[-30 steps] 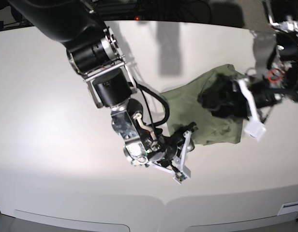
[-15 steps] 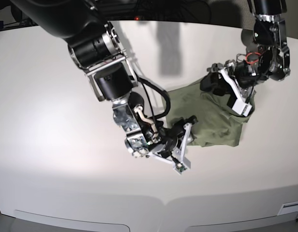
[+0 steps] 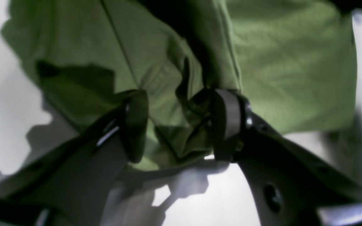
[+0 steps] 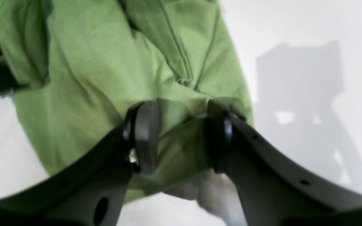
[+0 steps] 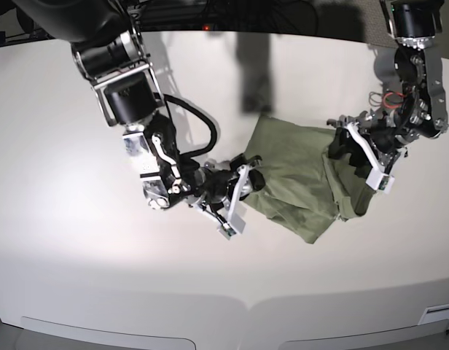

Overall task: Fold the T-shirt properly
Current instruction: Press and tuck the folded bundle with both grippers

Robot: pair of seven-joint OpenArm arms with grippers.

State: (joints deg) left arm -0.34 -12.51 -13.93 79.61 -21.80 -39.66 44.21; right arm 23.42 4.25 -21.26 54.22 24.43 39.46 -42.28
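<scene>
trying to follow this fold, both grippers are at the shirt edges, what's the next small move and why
Probably lift and draw the two held edges apart to flatten the cloth. The left gripper has a bunched fold of the T-shirt between its fingers, and the right gripper pinches the opposite edge. The shirt lies crumpled and doubled on the table, so it seems too rumpled to fold neatly yet.

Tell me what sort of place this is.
Probably a robotics lab workbench: a bare, curved white table, two black-and-metal robot arms with cabling, and a single wrinkled sage-green T-shirt laid out as a test piece.
</scene>
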